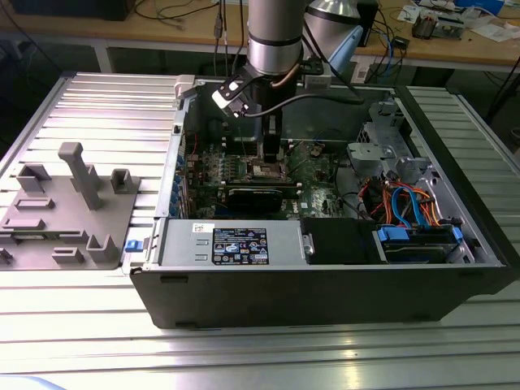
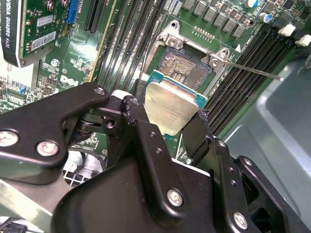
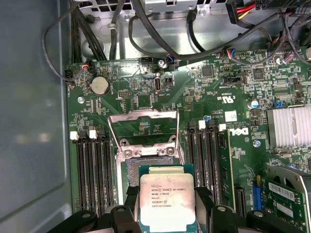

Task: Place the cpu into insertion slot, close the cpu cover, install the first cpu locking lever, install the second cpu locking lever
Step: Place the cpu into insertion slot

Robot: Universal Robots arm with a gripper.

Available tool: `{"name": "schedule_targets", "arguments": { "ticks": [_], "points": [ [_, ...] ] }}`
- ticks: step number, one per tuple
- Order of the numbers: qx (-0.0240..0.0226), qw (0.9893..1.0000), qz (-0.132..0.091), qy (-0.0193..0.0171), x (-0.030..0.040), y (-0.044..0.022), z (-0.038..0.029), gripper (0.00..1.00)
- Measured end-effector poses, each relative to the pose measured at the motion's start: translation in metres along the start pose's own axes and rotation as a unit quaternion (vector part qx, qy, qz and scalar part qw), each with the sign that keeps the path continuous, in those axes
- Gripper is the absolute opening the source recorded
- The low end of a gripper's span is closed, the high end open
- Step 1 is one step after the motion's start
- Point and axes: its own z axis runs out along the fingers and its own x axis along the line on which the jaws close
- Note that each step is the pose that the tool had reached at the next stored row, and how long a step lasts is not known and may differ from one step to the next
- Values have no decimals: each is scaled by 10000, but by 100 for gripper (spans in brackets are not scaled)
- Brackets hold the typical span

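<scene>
Table (image 1: 81, 114) of ribbed metal carries an open computer case (image 1: 325, 284), and a grey plastic fixture (image 1: 73, 211) lies just beside the case at the exterior view's left. The robot arm (image 1: 275, 36) reaches down into the case above the green circuit board (image 3: 146, 92). Its black gripper (image 3: 167, 206) pinches the cpu (image 3: 167, 194) by two opposite edges, with the silver top facing up. The cover (image 3: 144, 114) stands swung up off the slot (image 2: 187, 65), so the slot's dark contact field lies bare. A thin lever (image 2: 252, 72) juts sideways from one corner of the slot. The cpu hangs partly over one edge of the slot, and whether it touches the rim cannot be told.
</scene>
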Motion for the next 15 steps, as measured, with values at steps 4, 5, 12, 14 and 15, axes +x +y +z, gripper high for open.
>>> {"name": "schedule_targets", "arguments": {
  "ticks": [4, 5, 12, 14, 15],
  "points": [
    [0, 10000, 0, 0, 0, -1, 9, 54],
    [0, 10000, 0, 0, 0, -1, 12, 54],
    [0, 10000, 0, 0, 0, -2, 30, 54],
    [0, 10000, 0, 0, 0, -2, 35, 54],
    [0, 10000, 0, 0, 0, -2, 37, 54]
  ]
}}
